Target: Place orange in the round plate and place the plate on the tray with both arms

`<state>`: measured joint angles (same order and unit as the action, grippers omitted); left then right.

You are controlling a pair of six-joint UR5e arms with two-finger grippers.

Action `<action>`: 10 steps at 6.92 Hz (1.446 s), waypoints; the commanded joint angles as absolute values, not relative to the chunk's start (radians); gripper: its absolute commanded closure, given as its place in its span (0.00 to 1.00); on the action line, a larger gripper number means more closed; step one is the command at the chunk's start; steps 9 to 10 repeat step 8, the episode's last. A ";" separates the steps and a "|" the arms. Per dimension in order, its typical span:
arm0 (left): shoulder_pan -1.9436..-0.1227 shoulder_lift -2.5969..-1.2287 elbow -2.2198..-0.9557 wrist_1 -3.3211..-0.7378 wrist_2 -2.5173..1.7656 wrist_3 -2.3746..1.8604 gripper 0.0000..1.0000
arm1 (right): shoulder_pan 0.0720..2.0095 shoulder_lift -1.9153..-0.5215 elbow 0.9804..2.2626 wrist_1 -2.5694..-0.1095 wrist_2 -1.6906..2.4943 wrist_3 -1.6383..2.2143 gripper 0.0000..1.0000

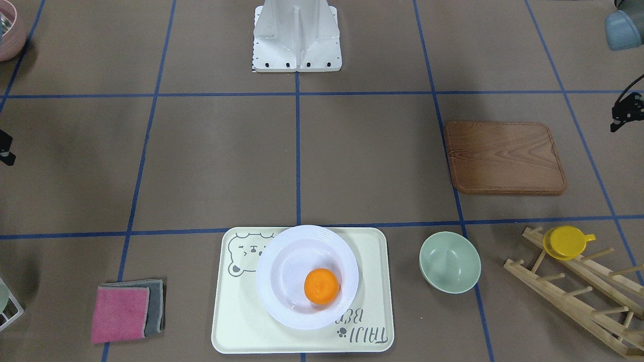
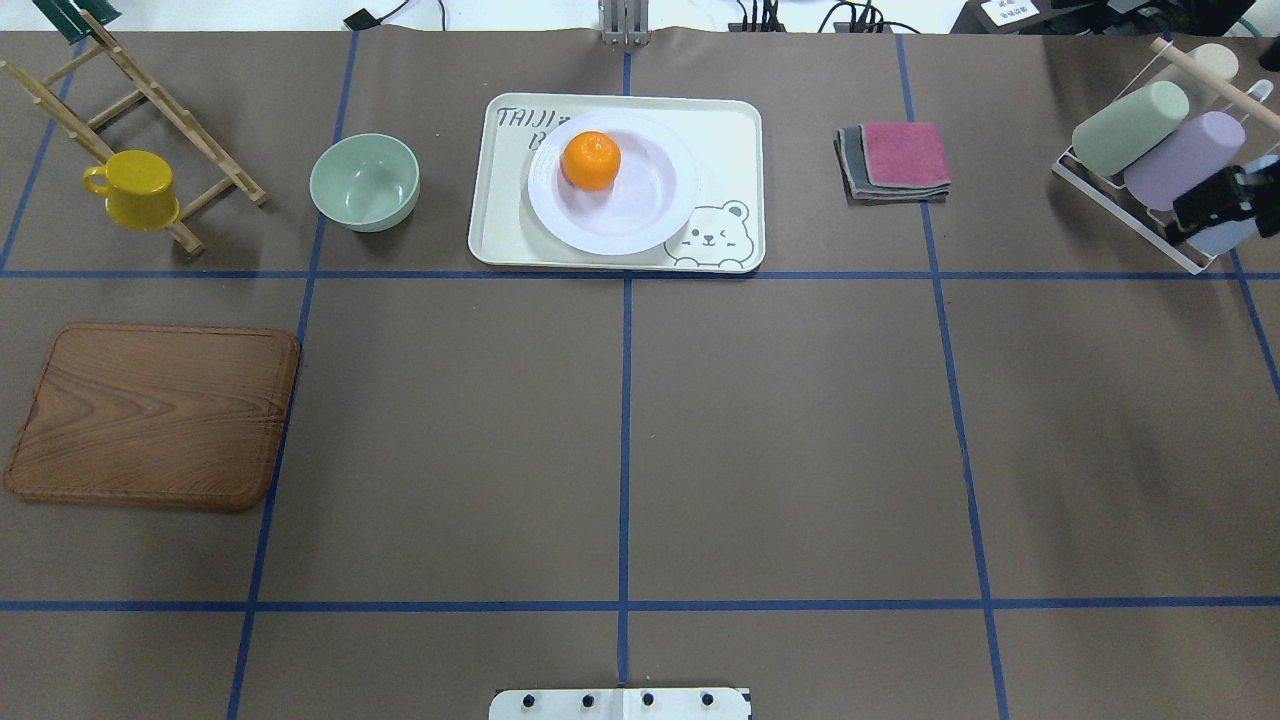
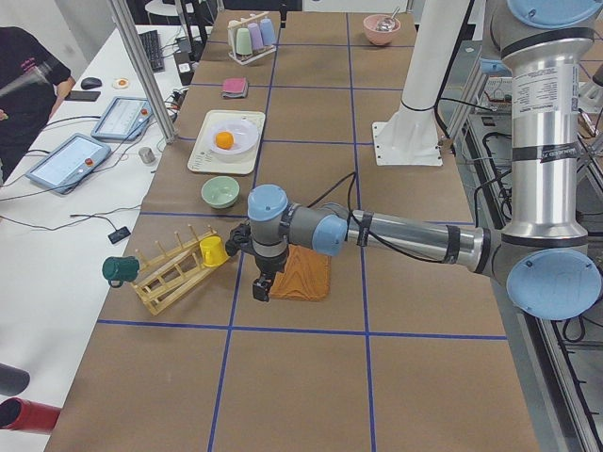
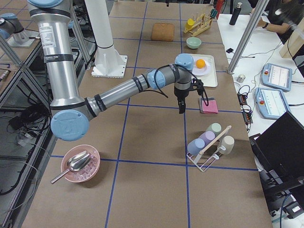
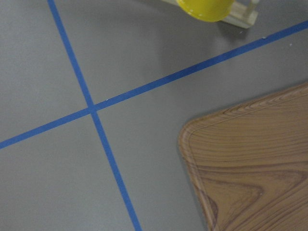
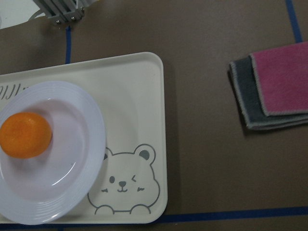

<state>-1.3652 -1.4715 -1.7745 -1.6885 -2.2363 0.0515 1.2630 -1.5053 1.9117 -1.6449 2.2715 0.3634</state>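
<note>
The orange [image 1: 322, 285] lies inside the white round plate [image 1: 282, 312], off-centre. The plate sits on the cream bear tray [image 1: 236, 322], and the right wrist view shows the same orange [image 6: 25, 134], plate [image 6: 82, 185] and tray [image 6: 144, 86] from above. Both arms are away from the tray. My left gripper [image 3: 261, 287] hangs above the table by a corner of the wooden board. My right gripper [image 4: 182, 107] hangs high over the table beside the folded cloths. Both grippers are open. Neither holds anything visible.
The brown wooden board [image 1: 505, 157] lies on my left. A green bowl [image 1: 449, 261], a yellow cup [image 1: 566, 241] and a wooden rack [image 1: 578, 296] stand beside the tray. Folded pink and grey cloths [image 1: 126, 311] and a wire rack of cups [image 2: 1150, 150] are on my right.
</note>
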 commanded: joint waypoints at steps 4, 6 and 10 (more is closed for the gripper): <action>-1.425 -1.471 -1.715 -1.686 -2.244 0.087 0.02 | 1.448 -1.735 1.907 -1.647 2.359 0.124 0.00; -1.425 -1.470 -1.715 -1.686 -2.244 0.087 0.02 | 1.453 -1.736 1.907 -1.646 2.359 0.124 0.00; -1.425 -1.470 -1.715 -1.686 -2.244 0.087 0.02 | 1.453 -1.736 1.908 -1.646 2.359 0.123 0.00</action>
